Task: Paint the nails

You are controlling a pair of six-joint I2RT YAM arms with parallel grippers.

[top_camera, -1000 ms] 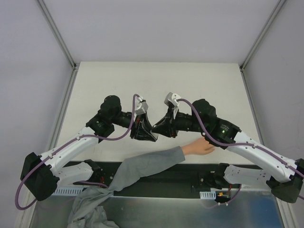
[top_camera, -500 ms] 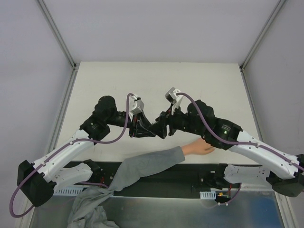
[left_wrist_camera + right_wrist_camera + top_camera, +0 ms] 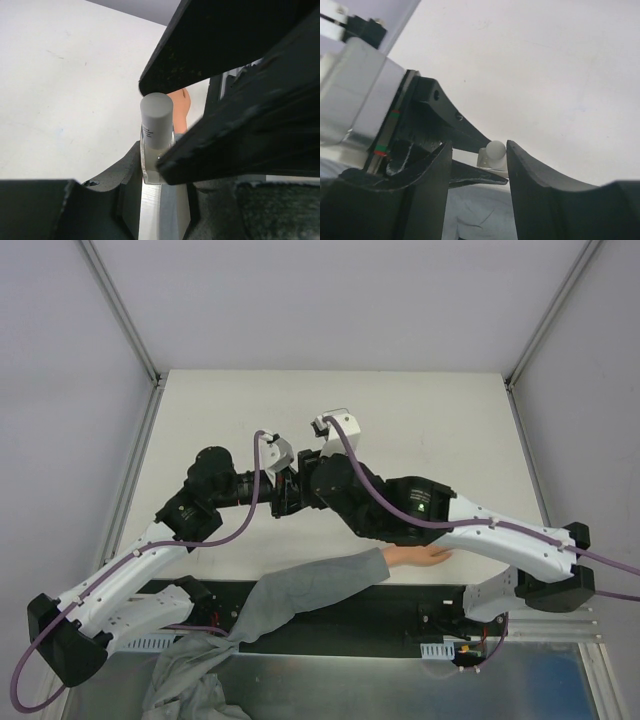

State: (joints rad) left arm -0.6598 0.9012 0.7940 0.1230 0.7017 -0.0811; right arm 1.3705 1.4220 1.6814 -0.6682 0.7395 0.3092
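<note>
Left hand (image 3: 151, 131) is clamped on the little bottle (image 3: 156, 142) above the desk (image 3: 430, 410), right hand (image 3: 479, 145) half open around its cap (image 3: 496, 149), and the nails on the peach fingers (image 3: 440, 556) near right are probably too tiny to grip, so I'd pinch that slick, light cap instead.

Cream-white counter (image 3: 420, 410) under it all, pale grey walls (image 3: 300, 300) around. Left arm (image 3: 130, 570) and right arm (image 3: 510, 545) both show white shells with black joints, and purple cables (image 3: 450, 524) loop over them. Left pincer (image 3: 288, 495) is matte black, and right pincer (image 3: 479, 145) is black too. The bottle (image 3: 156, 125) has a flat light-grey cap, a clear body and tiny black print. Peach hand (image 3: 420, 555), plain grey sleeve (image 3: 310, 590).
</note>
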